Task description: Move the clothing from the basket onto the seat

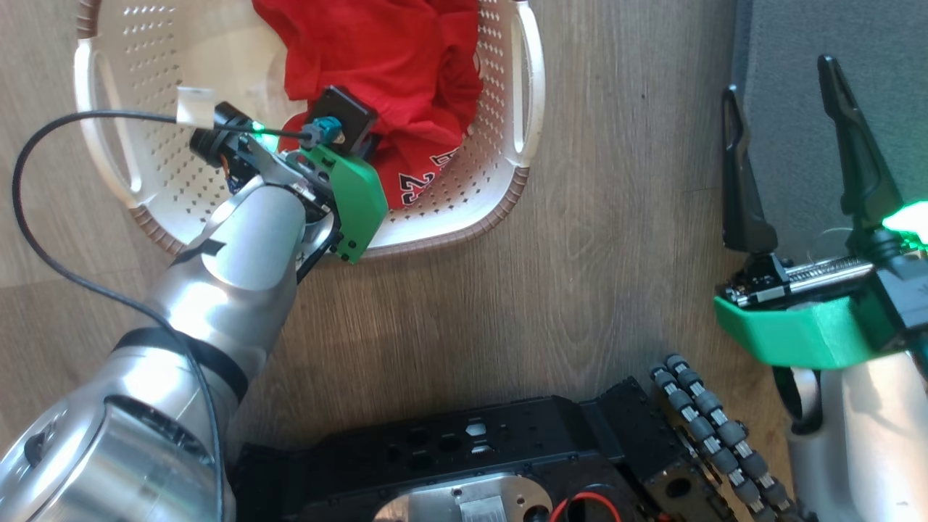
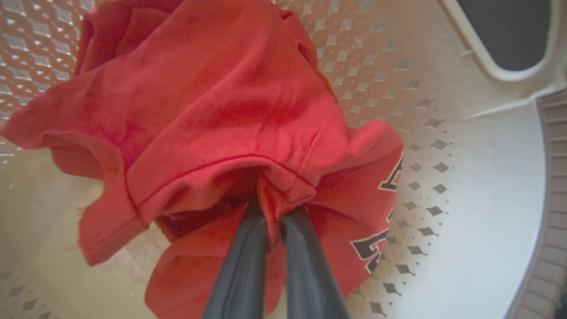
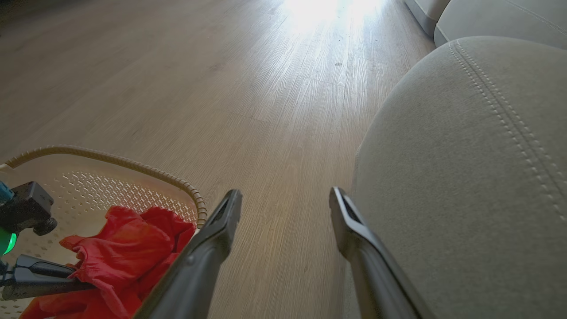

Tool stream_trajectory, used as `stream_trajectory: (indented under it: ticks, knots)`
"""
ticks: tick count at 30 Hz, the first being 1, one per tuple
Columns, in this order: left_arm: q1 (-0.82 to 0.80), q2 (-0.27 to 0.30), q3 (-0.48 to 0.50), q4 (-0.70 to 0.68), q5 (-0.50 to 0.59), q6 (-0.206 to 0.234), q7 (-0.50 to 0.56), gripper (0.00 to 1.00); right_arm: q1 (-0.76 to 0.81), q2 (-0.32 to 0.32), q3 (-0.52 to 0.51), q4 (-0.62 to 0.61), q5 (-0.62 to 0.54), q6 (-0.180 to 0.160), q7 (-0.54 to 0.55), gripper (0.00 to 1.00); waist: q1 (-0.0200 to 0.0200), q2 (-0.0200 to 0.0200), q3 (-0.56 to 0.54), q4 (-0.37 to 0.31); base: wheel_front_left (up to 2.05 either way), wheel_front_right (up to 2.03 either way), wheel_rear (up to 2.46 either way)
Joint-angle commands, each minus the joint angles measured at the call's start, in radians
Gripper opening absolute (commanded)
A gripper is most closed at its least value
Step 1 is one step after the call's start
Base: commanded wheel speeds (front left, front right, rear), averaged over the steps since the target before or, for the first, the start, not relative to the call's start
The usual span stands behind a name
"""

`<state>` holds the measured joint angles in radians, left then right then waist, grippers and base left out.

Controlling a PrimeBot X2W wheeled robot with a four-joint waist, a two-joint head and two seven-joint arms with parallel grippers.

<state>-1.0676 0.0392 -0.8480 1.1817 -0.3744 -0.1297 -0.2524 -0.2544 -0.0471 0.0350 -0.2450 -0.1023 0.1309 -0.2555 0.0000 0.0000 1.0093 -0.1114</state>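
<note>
Left gripper (image 2: 272,208) closed on a fold of the clothing (image 2: 230,110); red cloth bunches over the fingertips and hides them. The clothing is heaped in the right half of the basket (image 1: 500,196), against its right wall. Black-and-white lettering at the near edge is broken by folds and only partly readable. Right gripper (image 1: 779,76) with jaws wide, holding nothing, above the left edge of the seat (image 3: 465,177). Floor (image 3: 266,88) between basket and seat. The basket's far end is cut off in the head view

Red clothing (image 2: 212,102); cream perforated basket (image 1: 500,181)
</note>
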Motion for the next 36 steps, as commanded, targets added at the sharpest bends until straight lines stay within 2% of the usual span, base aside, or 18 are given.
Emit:
stream_trajectory:
  ticks: [1,9,20,28,36]
  knots:
    - [0.007,0.011,0.001,-0.014,-0.010,-0.001,-0.009,0.00,0.029,-0.003,0.013,-0.017,0.006,0.000,-0.006,1.00,0.0000,0.0000,-0.002,0.005,0.00,0.00,0.00]
    - [0.012,0.051,0.017,-0.073,-0.042,-0.001,-0.009,0.00,-0.064,-0.003,-0.009,0.053,0.060,0.000,-0.006,1.00,0.0000,0.0000,-0.043,0.028,0.00,0.00,0.00]
    - [0.201,0.114,0.184,-0.248,0.019,0.066,-0.009,0.00,-0.110,-0.003,0.008,0.231,0.090,0.000,-0.006,1.00,0.0000,0.0000,-0.301,0.068,0.00,0.00,0.00]
    - [0.320,0.107,0.320,-0.370,0.075,0.096,-0.009,0.00,-0.080,-0.003,0.011,0.294,0.104,0.000,-0.006,1.00,0.0000,0.0000,-0.480,0.105,0.00,0.00,0.00]
    - [0.428,0.087,0.480,-0.568,0.155,0.116,-0.009,0.00,-0.024,-0.003,0.014,0.351,0.108,0.000,-0.006,1.00,0.0000,0.0000,-0.657,0.144,0.00,0.00,0.00]
